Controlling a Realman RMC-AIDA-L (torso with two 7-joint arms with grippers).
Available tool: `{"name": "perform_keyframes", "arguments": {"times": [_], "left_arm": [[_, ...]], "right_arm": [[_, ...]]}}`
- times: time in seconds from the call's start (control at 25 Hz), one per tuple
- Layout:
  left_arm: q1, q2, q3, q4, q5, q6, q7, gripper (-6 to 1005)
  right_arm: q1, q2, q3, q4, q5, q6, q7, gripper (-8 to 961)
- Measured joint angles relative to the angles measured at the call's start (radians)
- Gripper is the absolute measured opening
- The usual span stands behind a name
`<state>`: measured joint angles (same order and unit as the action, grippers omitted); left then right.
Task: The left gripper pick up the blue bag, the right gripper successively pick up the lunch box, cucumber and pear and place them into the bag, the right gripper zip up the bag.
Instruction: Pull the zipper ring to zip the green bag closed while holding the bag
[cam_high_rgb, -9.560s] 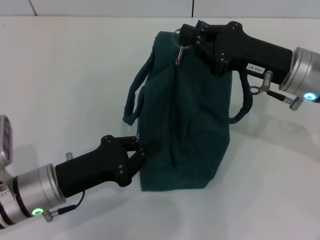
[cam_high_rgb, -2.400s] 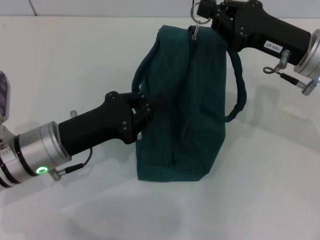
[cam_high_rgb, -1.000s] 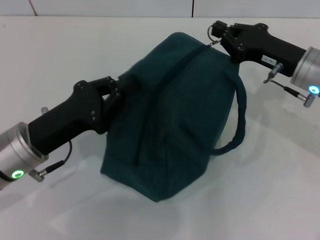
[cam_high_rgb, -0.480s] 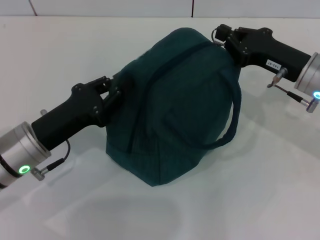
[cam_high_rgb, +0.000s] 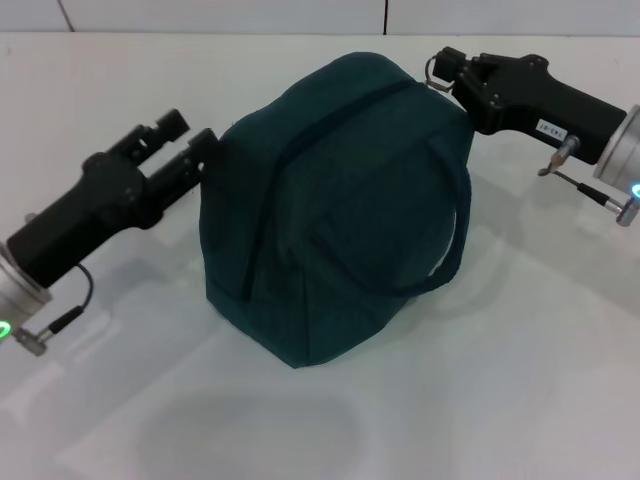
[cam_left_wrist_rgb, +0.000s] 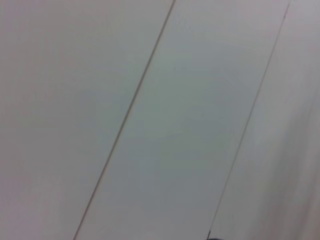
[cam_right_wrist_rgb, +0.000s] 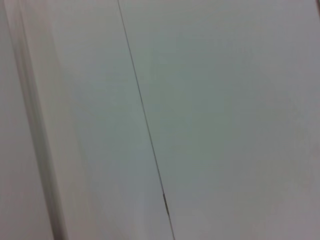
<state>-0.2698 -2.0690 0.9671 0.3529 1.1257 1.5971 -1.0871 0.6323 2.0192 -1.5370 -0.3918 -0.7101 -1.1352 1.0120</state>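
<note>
Blue bag zipped, contents unseen. Left tool spread, empty, just beside it; right tool apparently pinches the zip ring.

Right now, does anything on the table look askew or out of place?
The blue bag slumps tilted on the table, zipped shut. The left gripper is open beside it; the right gripper is at its ring pull.

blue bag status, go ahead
Left gripper open, beside the blue bag. Right gripper shut on ring zip pull. Bag zipped, on table.
</note>
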Motion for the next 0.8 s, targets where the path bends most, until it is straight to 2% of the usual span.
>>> {"name": "perform_keyframes", "arguments": {"times": [0.08,0.28,0.32,0.4,0.64,0.8], "left_arm": [[0.008,0.002,-0.009,0.016,-0.001,0.007,-0.023,564],[0.014,0.006,-0.113,0.085,0.003,0.033,-0.165,772],[0.01,0.011,-0.124,0.109,0.006,0.031,-0.211,813],[-0.012,0.034,-0.131,0.167,0.026,0.017,-0.35,895],[-0.116,0.109,-0.134,0.345,0.215,0.002,-0.715,895],[-0.179,0.128,-0.128,0.513,0.408,0.006,-0.945,894]], "right_arm": [[-0.005,0.0,0.0,-0.004,0.0,0.0,-0.001,9],[-0.013,-0.002,0.0,-0.006,0.0,-0.008,-0.005,9],[-0.013,-0.002,0.0,-0.006,0.0,-0.01,-0.005,9],[-0.015,-0.003,0.001,-0.006,0.0,-0.015,-0.006,9],[-0.018,-0.005,0.002,-0.003,0.0,-0.035,-0.009,9],[-0.018,-0.006,0.003,-0.003,0.0,-0.045,-0.018,9]]}}
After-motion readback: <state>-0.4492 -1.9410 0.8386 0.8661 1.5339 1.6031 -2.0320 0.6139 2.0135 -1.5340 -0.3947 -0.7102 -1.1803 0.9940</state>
